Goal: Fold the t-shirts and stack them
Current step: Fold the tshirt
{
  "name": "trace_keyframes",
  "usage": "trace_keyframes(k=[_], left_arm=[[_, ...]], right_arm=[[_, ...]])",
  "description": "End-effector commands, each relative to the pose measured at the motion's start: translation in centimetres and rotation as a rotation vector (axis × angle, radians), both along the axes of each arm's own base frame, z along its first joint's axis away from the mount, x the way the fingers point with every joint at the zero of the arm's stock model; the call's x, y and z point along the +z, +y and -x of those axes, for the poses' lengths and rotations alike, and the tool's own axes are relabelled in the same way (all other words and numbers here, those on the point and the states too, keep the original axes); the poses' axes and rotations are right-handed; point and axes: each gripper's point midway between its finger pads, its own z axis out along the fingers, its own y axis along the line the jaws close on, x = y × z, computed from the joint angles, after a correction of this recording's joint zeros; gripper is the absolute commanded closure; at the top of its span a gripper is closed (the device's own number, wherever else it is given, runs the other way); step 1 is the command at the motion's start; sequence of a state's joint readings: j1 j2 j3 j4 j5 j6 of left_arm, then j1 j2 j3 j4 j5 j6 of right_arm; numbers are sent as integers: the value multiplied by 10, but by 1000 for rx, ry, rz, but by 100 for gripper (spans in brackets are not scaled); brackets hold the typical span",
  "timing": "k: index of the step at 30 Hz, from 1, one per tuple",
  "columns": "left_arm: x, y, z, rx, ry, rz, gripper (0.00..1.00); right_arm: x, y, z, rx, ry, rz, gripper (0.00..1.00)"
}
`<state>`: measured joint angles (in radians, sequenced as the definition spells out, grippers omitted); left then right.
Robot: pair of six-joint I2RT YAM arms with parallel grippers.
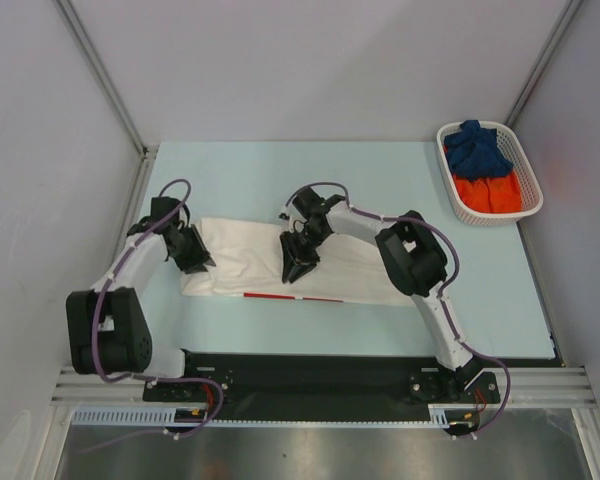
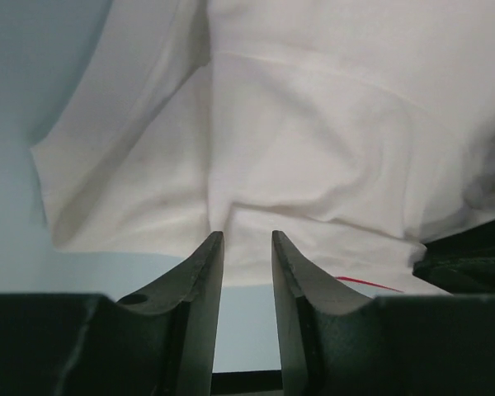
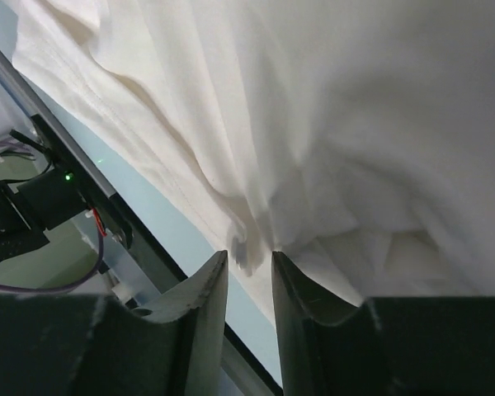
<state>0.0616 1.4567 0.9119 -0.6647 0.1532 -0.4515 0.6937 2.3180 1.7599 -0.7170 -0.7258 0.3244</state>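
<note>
White t-shirt (image 1: 250, 262): flat on light blue table (image 1: 230, 170) as a long folded band, red strip along its near edge. Left gripper (image 2: 247, 238) at its left end, fingers slightly parted, nothing between. Right gripper (image 3: 249, 257) over its middle, fingers likewise parted, tips against cloth. Beyond its right end, white basket (image 1: 450, 185) with orange t-shirt (image 1: 485, 192) and, behind that, dark blue t-shirt (image 1: 477, 150).

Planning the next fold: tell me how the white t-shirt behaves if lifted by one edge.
The white t-shirt will probably droop limply: it lies in soft wrinkles. It looks thin, so likely light. Pushed across the table, it would probably bunch up rather than slide whole.
</note>
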Motion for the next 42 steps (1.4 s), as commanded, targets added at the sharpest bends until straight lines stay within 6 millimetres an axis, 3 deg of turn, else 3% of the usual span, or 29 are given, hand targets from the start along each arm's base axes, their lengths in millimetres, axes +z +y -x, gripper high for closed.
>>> trace_keyframes(k=[1, 6, 14, 19, 24, 27, 30, 31, 33, 34, 37, 40, 42], left_arm=[[43, -21, -3, -61, -147, 83, 66], [27, -48, 10, -97, -78, 197, 83], [-12, -52, 29, -26, 57, 237, 94], [-34, -34, 24, 51, 116, 173, 91], [-55, -25, 27, 99, 187, 154, 92], [-64, -14, 29, 134, 223, 149, 95], [-57, -2, 21, 134, 189, 97, 95], [-53, 0, 19, 122, 178, 87, 92], [-39, 0, 8, 104, 133, 82, 88], [-33, 0, 5, 85, 110, 83, 84], [-6, -9, -6, 15, 26, 72, 60], [24, -24, -15, -59, -56, 64, 52], [41, -38, -21, -106, -111, 59, 53]], right_arm=[[36, -10, -12, -7, -111, 5, 65], [59, 5, -16, 22, -168, -51, 65], [33, 32, 2, 75, -77, -63, 76], [11, 25, 2, 27, -47, -29, 86], [-18, 2, -3, -46, 0, 18, 90], [-10, -6, -3, -52, -9, 30, 90], [10, -16, -1, -56, -51, 39, 86], [32, -20, -9, -81, -98, 16, 79], [44, -34, -13, -122, -111, 24, 72], [58, -47, -25, -166, -137, 15, 68], [67, -88, -44, -262, -159, 63, 61], [65, -128, -61, -322, -186, 142, 60], [64, -160, -75, -358, -220, 224, 59]])
